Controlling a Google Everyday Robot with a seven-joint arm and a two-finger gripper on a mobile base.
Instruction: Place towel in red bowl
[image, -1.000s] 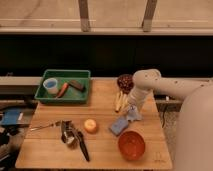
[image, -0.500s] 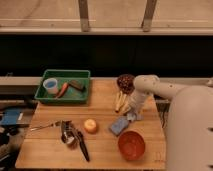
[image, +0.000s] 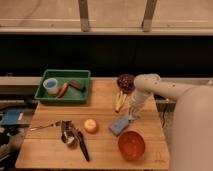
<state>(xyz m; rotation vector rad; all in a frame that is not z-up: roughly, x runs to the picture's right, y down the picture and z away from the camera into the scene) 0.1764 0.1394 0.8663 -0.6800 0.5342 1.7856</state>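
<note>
A blue-grey folded towel (image: 120, 124) lies on the wooden table (image: 45, 150), right of centre. The red bowl (image: 131, 145) stands empty just in front and to the right of it, near the table's front edge. My gripper (image: 133, 115) reaches down from the white arm (image: 155, 87) at the towel's far right corner, touching or just above it.
A green tray (image: 41, 93) at the back left holds a blue cup (image: 50, 85), a carrot and a dark block. An orange (image: 90, 125), metal utensils (image: 67, 132) and a black-handled tool lie left of the towel. A banana (image: 119, 100) and a dark bowl (image: 125, 81) sit behind it.
The arm has come lower and a little toward the front, bringing the gripper down to the towel's far corner. The towel and bowl have not moved.
</note>
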